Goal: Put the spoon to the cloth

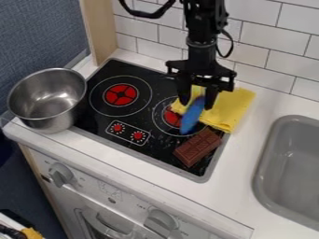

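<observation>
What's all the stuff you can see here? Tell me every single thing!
Spoon: 1, blue, just below the gripper
Cloth: 1, yellow, stove's right side
Chocolate bar: 1, brown, stove's near right corner
Pot: 1, silver, left side
Stove top: 1, black with red, middle
Sink: 1, grey, right
Counter: 1, white, around the stove
Knobs: 2, grey, oven front
Oven front: 1, whitish, bottom
Tiled wall: 1, white, back
Wooden panel: 1, light brown, back left
Blue wall: 1, far left
Unclear thing: 1, yellow and black, bottom left
Arm: 1, black, top
Gripper: 1, black, over the stove
</observation>
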Controlling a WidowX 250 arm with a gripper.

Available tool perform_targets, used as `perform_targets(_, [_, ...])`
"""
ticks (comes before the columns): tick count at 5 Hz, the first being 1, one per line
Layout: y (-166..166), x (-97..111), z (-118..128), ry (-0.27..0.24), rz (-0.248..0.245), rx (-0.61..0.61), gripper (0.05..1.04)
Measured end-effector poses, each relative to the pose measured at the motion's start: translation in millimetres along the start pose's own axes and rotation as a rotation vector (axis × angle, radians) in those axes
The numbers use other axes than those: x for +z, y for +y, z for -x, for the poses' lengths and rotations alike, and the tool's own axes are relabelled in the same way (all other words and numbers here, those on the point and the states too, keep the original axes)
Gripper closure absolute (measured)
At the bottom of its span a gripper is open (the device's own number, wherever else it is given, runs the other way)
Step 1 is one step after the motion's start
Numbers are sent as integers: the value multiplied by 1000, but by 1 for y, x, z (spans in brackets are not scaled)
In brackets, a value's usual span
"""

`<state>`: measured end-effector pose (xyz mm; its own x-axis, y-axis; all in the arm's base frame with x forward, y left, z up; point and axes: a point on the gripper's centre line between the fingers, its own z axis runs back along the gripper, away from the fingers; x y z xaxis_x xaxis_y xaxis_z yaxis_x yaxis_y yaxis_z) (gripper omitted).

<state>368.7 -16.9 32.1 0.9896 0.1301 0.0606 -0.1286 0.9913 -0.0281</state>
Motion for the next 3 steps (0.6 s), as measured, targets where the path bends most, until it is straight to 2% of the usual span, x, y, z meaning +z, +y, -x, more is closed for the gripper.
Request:
perform_targets(1, [-5,0,3,6,-1,-50,82])
perform_targets(2, [-8,32,7,-51,7,-90,81])
perform_targets(3, [-8,36,15,-40,19,-103,83])
